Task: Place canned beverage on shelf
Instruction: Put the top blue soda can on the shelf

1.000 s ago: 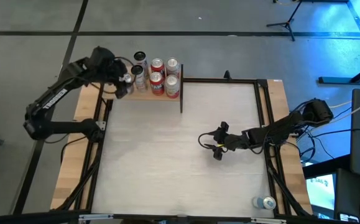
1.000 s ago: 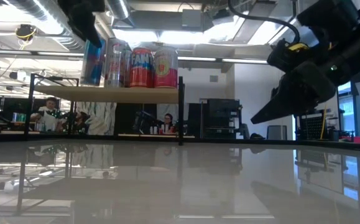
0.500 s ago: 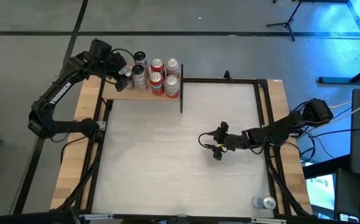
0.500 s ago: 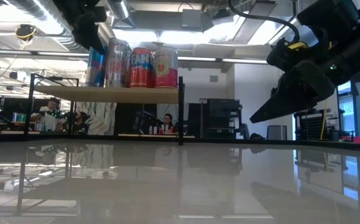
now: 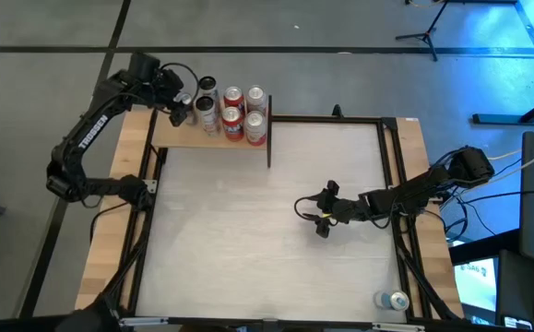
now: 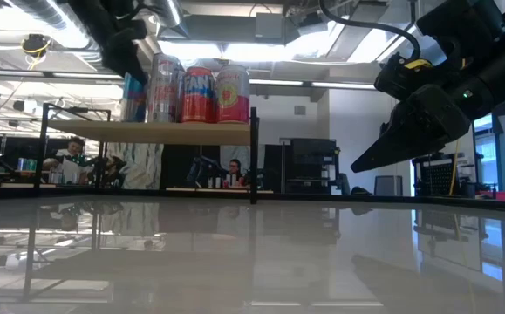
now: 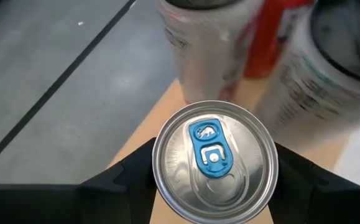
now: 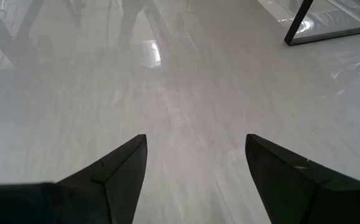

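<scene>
Left gripper clamps silver can upright at shelf left end, beside six cans | right gripper spread, empty, above table

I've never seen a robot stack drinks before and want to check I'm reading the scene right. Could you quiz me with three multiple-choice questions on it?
1. Where is the lone can that sits apart from the others?
A. On the floor
B. By the table corner on the right arm's side
C. On a chair

2. What colour is the pull tab on the held can in the left gripper?
A. Red
B. Blue
C. Gold

3. What state is the right gripper in?
A. Open and empty
B. Clamped on a can
C. Gripping a cable

Answers: B, the high view shows it there; B, the left wrist view shows a blue tab; A, only bare tabletop lies between its spread fingers.
</scene>
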Robot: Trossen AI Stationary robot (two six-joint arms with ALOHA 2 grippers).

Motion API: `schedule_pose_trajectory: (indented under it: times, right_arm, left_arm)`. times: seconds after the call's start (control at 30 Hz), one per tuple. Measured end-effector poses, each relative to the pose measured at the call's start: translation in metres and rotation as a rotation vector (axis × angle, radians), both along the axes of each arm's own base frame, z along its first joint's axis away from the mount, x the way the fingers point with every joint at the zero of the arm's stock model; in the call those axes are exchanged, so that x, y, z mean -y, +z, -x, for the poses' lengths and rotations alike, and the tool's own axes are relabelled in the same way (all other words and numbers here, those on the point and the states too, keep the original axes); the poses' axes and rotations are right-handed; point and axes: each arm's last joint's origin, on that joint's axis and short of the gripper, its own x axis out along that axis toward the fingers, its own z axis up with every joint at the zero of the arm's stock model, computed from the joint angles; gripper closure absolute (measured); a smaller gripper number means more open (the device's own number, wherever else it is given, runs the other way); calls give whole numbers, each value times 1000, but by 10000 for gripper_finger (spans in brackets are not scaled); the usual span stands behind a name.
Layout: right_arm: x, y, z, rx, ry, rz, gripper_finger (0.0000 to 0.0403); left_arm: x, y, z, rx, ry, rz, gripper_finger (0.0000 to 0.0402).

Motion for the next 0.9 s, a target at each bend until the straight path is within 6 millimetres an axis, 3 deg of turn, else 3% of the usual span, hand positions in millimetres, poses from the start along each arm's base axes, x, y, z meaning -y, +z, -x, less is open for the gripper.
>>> schedule_pose_trajectory:
  times: [0.17,0.53,0.9]
  right_arm:
    - [0,0,0,0,0,0,137]
    - [0,0,0,3,-9,-14,137]
    - [0,0,0,4,-10,-15,137]
  left_arm:
    - [-13,-4,-4,62,-41,14,189]
    - [-20,-4,5,33,-48,-35,187]
    - [-21,-4,5,43,-38,-37,139]
